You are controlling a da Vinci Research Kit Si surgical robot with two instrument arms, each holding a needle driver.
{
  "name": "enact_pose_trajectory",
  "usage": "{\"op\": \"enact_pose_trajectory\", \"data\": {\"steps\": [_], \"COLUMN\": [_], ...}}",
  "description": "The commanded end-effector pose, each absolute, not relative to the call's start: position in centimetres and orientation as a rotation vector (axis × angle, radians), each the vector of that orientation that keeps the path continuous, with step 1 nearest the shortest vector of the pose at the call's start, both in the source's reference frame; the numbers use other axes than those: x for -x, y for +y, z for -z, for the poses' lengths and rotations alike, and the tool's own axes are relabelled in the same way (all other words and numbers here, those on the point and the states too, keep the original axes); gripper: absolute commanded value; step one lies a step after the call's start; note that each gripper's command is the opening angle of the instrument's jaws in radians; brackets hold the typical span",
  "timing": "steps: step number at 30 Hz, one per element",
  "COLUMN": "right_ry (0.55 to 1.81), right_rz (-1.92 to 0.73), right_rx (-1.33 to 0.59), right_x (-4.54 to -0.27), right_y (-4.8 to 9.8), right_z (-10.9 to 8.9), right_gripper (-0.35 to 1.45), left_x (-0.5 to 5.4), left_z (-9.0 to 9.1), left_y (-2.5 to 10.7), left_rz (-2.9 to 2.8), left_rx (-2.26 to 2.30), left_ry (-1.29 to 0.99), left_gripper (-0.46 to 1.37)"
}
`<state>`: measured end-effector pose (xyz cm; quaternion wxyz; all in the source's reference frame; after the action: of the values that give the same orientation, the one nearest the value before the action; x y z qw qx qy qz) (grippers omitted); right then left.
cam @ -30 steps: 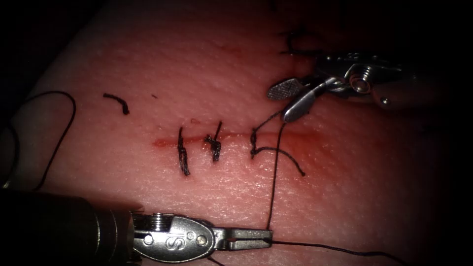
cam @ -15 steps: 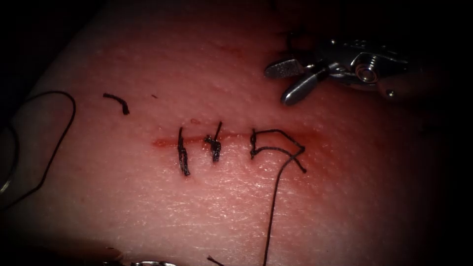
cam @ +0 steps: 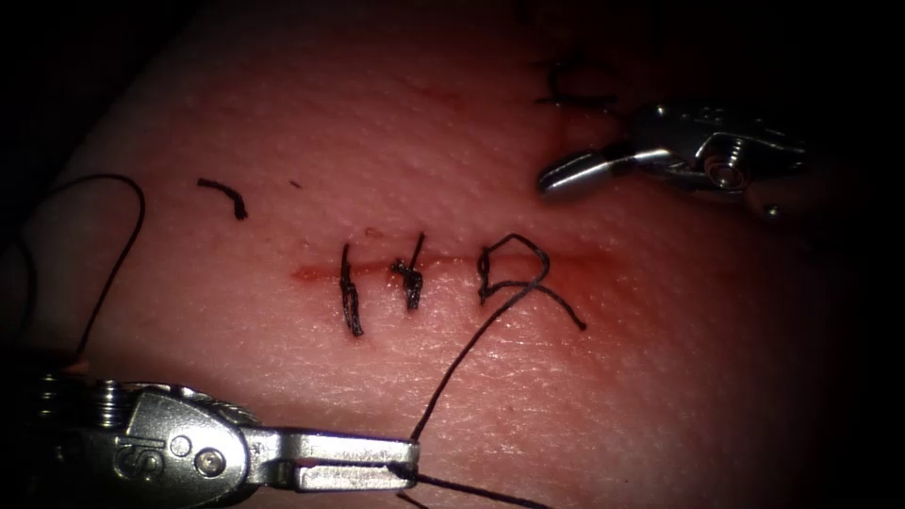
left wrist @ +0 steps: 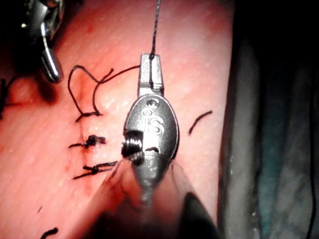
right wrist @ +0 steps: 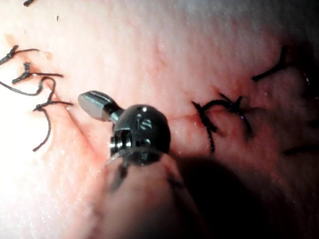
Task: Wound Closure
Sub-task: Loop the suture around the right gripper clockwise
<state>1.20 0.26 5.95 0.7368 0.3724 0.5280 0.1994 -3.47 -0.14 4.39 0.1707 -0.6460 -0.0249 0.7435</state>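
Thread (cam: 471, 349) runs from a loose loop at the third stitch (cam: 514, 273) on the cut (cam: 377, 271) (two tied stitches lie to its left) down to the left tool (cam: 401, 462), whose jaws are closed on it near the tissue's (cam: 283, 123) lower edge. The right tool (cam: 556, 177), jaws closed and holding nothing, hovers above and right of the loop. No needle can be made out.
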Motion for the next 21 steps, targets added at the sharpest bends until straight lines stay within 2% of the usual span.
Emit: {"op": "enact_pose_trajectory", "data": {"steps": [1,12,21], "right_ry": [1.16,1.178,1.194], "right_rz": [-0.438,-0.388,-0.385], "right_rx": [-0.815,-0.848,-0.828], "right_x": [-1.18,-1.11,-1.53], "right_y": [0.22,-0.19,-0.56], "right_z": [-5.89,-5.6,-5.91], "right_gripper": [-0.35,-0.35,-0.35], "left_x": [3.45,3.39,3.48], "left_z": [-4.43,-4.93,-5.04], "left_y": [-0.07,0.48,0.54], "left_rz": [-2.113,-2.112,-2.122], "left_rx": [1.836,1.821,1.81], "left_ry": [-0.058,0.026,0.059], "left_gripper": [-0.35,-0.35,-0.35]}}
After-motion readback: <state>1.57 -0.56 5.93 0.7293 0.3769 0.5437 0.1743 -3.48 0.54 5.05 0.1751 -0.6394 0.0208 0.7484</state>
